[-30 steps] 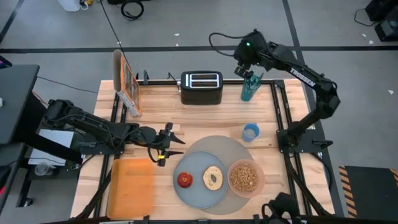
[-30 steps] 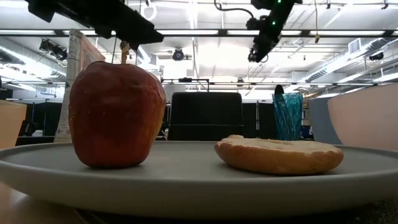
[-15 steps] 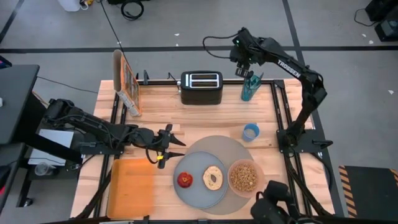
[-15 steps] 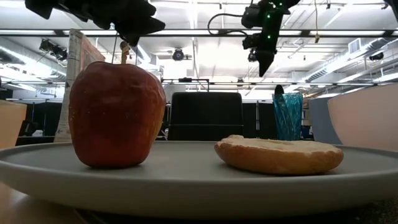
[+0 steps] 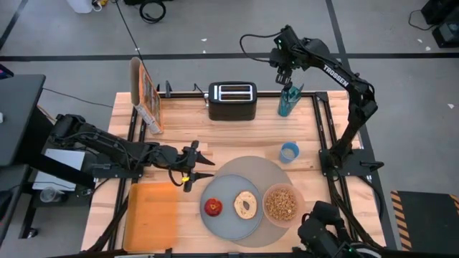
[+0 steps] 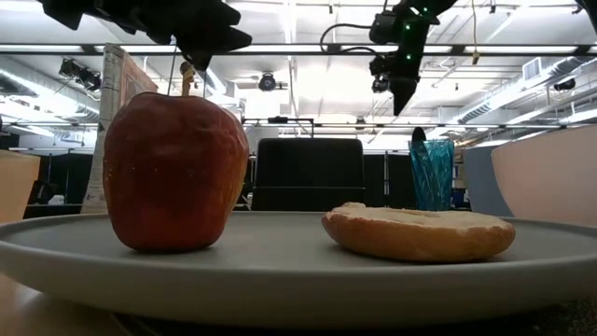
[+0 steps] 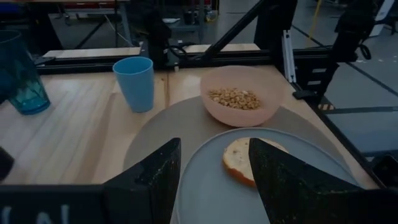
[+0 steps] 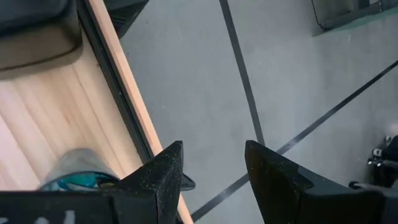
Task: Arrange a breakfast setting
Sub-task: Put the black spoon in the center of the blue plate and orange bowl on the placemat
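Nearest you, at the lower centre of the high view, a round grey-blue plate (image 5: 231, 209) sits on a large round grey mat (image 5: 247, 172). On the plate, a small red apple (image 5: 213, 208) lies on the left and a bagel (image 5: 246, 205) just to its right, the two apart. Touching the plate's right edge, still on the mat, is a translucent pink bowl (image 5: 282, 205) holding brown cereal (image 5: 281, 203).

A flat orange tray (image 5: 150, 216) lies at lower left.

Just left of the mat, your left gripper (image 5: 199, 166) hovers with its fingers spread apart and nothing between them.

Farther back, a small blue cup (image 5: 289, 152) stands right of centre. A black toaster (image 5: 232, 100) sits at the upper middle, with a teal glass (image 5: 287, 102) to its right.

Your right gripper (image 5: 285, 74) hangs above that glass, fingers apart and empty.
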`<state>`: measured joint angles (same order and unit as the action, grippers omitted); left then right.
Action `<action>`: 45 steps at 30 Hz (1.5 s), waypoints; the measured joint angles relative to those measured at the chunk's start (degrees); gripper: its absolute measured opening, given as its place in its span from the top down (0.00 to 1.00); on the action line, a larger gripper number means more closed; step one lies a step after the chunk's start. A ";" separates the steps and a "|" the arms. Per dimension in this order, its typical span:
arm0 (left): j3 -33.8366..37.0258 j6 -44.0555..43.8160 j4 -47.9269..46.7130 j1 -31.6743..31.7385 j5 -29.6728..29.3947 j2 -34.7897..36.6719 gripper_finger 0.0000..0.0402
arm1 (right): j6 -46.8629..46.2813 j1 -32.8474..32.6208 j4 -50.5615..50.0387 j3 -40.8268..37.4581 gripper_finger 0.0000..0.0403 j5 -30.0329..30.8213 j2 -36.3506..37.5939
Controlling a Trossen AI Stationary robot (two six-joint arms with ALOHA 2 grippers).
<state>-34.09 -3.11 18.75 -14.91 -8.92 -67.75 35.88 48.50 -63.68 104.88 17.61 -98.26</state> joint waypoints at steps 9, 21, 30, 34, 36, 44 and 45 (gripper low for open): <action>0.00 -1.09 -0.89 -0.06 0.06 -0.02 0.51 | 5.12 1.50 0.00 0.00 0.55 -1.39 0.00; 0.00 -0.86 -3.61 1.99 0.13 -0.02 0.51 | 4.09 3.49 -7.00 -0.02 0.56 -14.63 0.00; 0.00 -0.79 -4.18 2.00 0.13 -0.02 0.51 | 5.36 2.25 -13.00 -0.04 0.56 -12.80 0.00; 0.00 -0.75 -4.66 2.00 0.13 -0.02 0.51 | 12.34 1.55 -12.68 -1.00 0.56 -11.02 0.00; 0.00 -0.79 -4.60 2.00 0.13 -0.02 0.51 | 14.73 1.15 -12.31 -1.70 0.56 -9.93 0.02; 0.00 -2.21 -3.58 1.91 0.13 -0.02 0.51 | 18.33 -0.22 -9.93 -2.71 0.56 -4.74 0.00; 0.00 -1.82 -2.72 1.96 0.00 -0.02 0.51 | 18.33 -0.39 -9.90 -2.71 0.56 -4.75 0.00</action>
<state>-34.09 -4.93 16.03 -12.95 -8.93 -67.77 54.22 48.11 -73.58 102.17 12.86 -98.26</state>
